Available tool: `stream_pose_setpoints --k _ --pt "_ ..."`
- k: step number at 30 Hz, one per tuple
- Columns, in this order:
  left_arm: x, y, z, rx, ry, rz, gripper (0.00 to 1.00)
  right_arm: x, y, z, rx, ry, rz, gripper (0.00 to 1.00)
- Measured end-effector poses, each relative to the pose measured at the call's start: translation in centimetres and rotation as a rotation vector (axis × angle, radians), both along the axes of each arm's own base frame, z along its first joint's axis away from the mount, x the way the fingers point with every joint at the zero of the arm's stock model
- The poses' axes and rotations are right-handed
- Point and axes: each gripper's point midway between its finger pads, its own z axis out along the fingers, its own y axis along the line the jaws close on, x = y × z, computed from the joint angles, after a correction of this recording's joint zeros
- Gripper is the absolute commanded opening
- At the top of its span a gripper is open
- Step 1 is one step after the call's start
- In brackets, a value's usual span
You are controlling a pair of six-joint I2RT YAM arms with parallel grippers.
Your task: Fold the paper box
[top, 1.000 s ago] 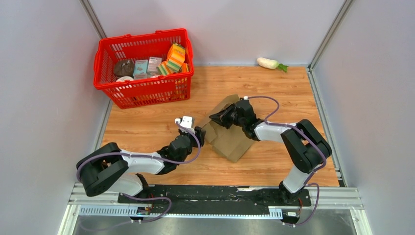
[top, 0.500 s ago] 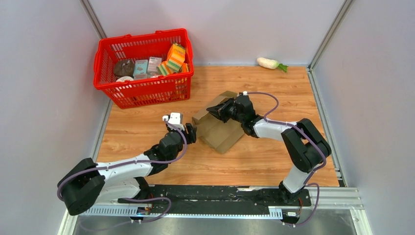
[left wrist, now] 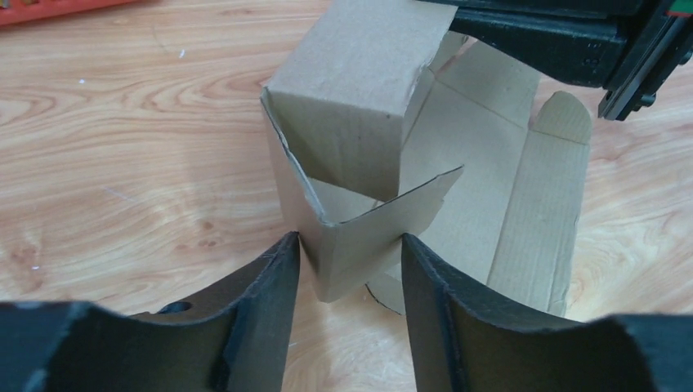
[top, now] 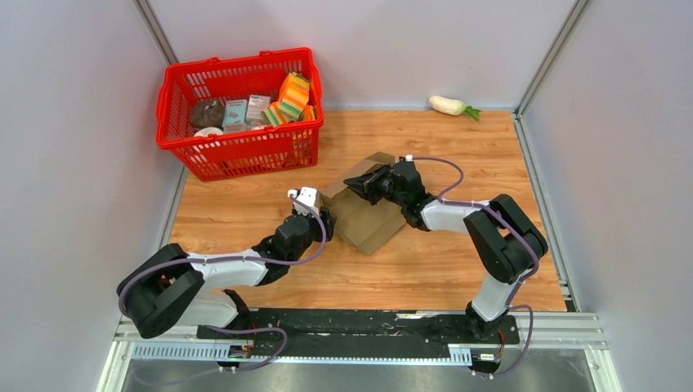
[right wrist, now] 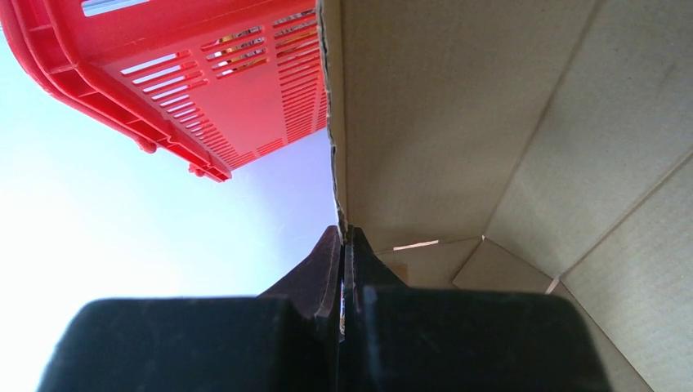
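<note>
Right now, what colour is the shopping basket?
The shopping basket is red, clearest in the top external view.

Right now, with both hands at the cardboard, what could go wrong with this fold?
1. The right hand pinches only the thin edge of a paper box panel at its fingertips; it may slip or tear there.
2. The left hand straddles a raised, half-folded flap; whether it grips is unclear, and squeezing could crumple the flap off its crease.
</note>
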Motion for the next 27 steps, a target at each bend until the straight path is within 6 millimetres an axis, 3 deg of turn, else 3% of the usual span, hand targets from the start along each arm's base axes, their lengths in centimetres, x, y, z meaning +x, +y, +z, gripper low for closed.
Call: stream_pose_setpoints --k 13,21,27 --pt "0.2 -2.7 -1.1 0.019 -0.018 -0.033 0.49 -1.3 -1.4 -2.7 -0.013 0.007 -0.043 0.0" --pt "-0.2 -3.3 -1.5 -0.007 -0.019 -0.062 0.51 -1.5 -1.8 -2.9 -0.022 0.001 -0.054 0.0" --pt "-1.2 -2.9 -2.4 -0.024 -0.006 -0.08 0.54 -1.7 -2.1 -1.5 -0.039 -0.044 -0.047 0.0"
